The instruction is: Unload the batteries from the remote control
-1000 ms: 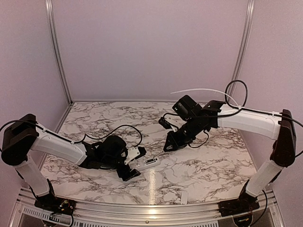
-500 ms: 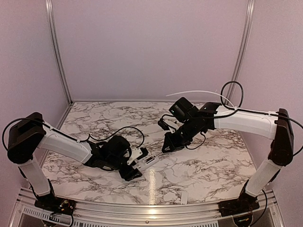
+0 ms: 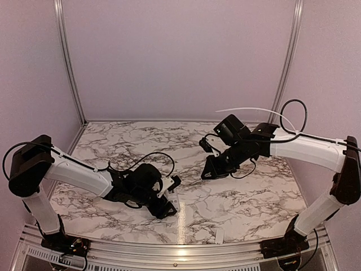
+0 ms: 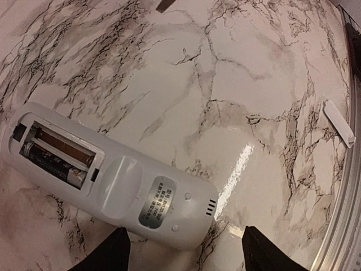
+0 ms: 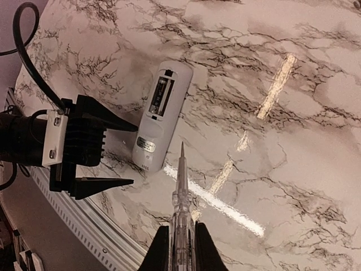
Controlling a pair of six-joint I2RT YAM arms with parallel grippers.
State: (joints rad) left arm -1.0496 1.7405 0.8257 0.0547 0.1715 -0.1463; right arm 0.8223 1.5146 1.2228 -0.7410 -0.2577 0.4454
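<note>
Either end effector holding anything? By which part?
Right end effector grips the pale pointed stick by its back end. Left end effector is open by the remote, holding nothing.

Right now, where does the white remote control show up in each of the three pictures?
Top external: the remote control sits low, left of centre, mostly hidden by the left arm's hand.
Left wrist: the remote control fills the lower left, slanted, back facing up.
Right wrist: the remote control lies upper left of centre, back facing up.
Shared landmark: the left hand, its open dark fingers at the remote's label end.
</note>
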